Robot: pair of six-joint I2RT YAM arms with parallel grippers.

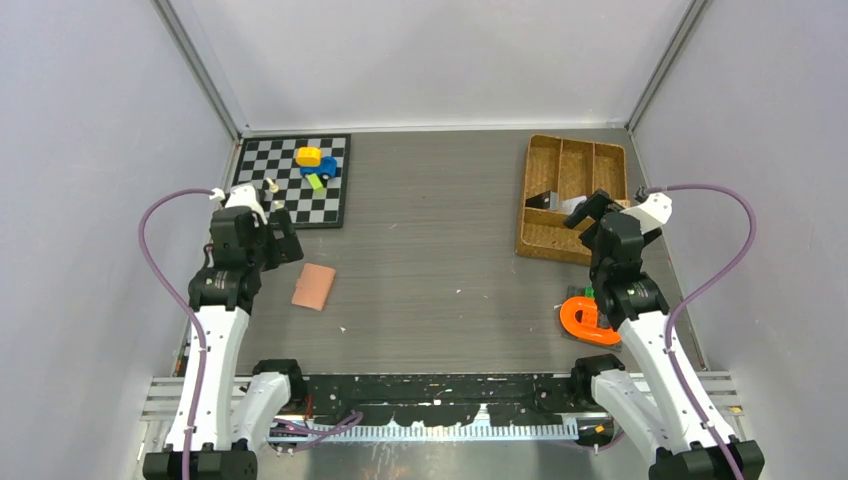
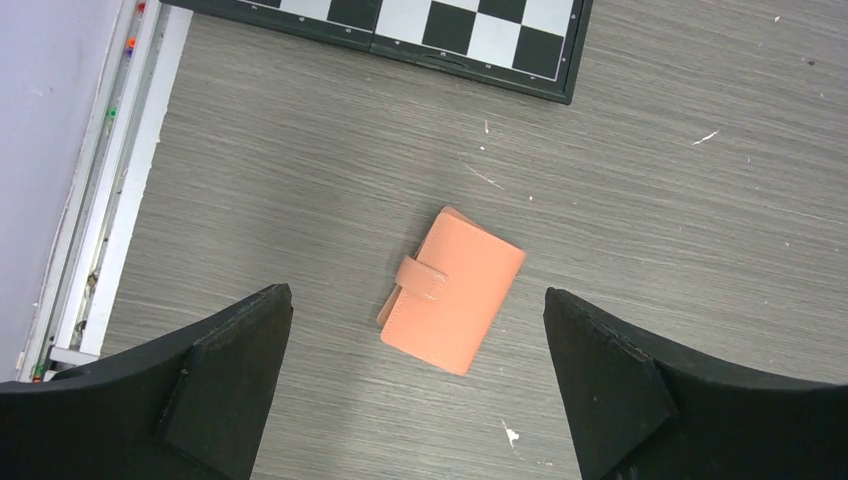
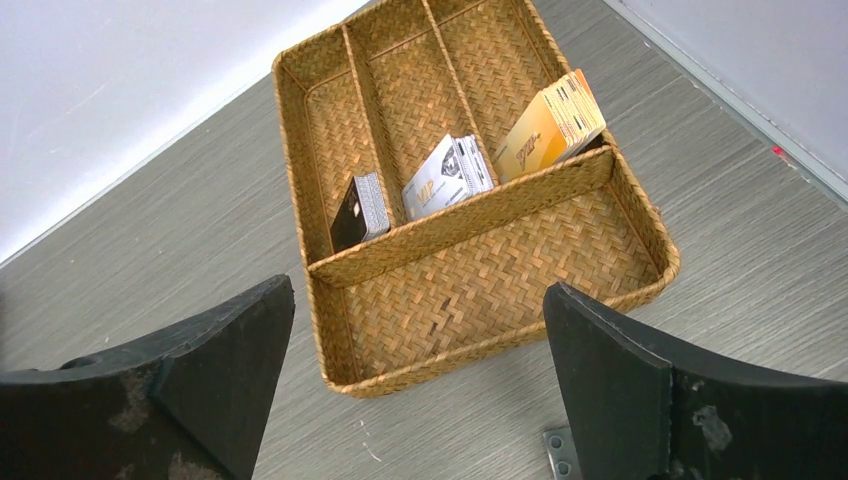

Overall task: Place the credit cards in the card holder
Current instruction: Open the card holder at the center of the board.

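Left fingers [image 2: 230, 385] and right fingers [image 3: 625, 385] gape wide, empty.

Salmon-pink card holder [image 2: 452, 292], black-and-white checkered board [image 1: 290, 190]

You see a grey desk [image 1: 440, 260] with a wood-like grain and little white specks on it. At the far left lies a black and white checked board [image 1: 262, 170]. On it sit a yellow block [image 1: 308, 156], a blue toy [image 1: 324, 166] just beside it, and a small green piece [image 1: 316, 181] next to them. At the far right sits a woven basket tray [image 1: 550, 242] with three long slots and one wide slot. A yellow-orange stack of cards leans in the right long slot. Near the right edge lies a curly orange thing [image 1: 580, 320], partly hidden.
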